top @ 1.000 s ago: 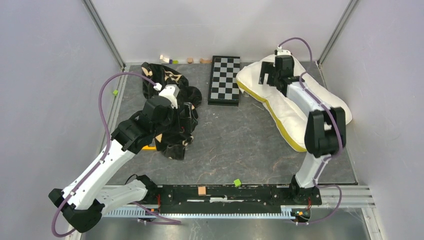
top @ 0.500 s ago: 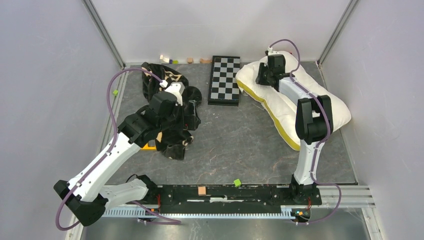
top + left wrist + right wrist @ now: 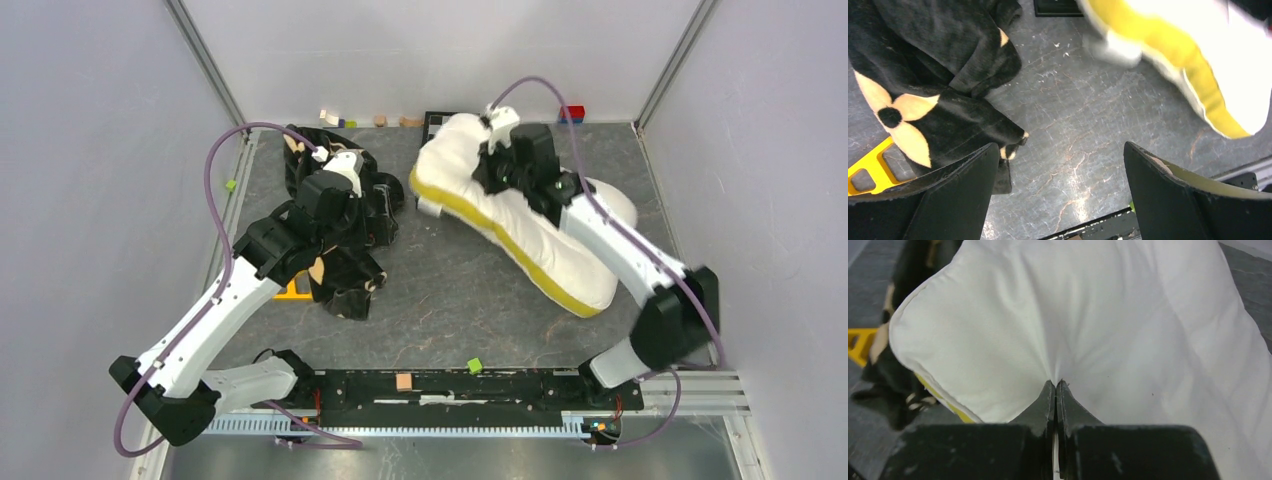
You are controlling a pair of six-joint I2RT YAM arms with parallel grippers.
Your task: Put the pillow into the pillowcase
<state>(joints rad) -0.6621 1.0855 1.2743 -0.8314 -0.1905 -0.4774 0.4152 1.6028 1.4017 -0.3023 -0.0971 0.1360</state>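
Lying diagonally across the table (image 3: 450, 290), the pillow (image 3: 545, 245) is wholly outside the pillowcase (image 3: 350, 160), which sits crumpled to its left, apart from it. Your right gripper (image 3: 1055, 387) pinches a fold of the pillow's white top, jaws pressed together. Your left gripper (image 3: 1063, 170) hovers by the case, jaws spread, holding nothing. As I judge it, opening the case and inserting the pillow are both left to do.
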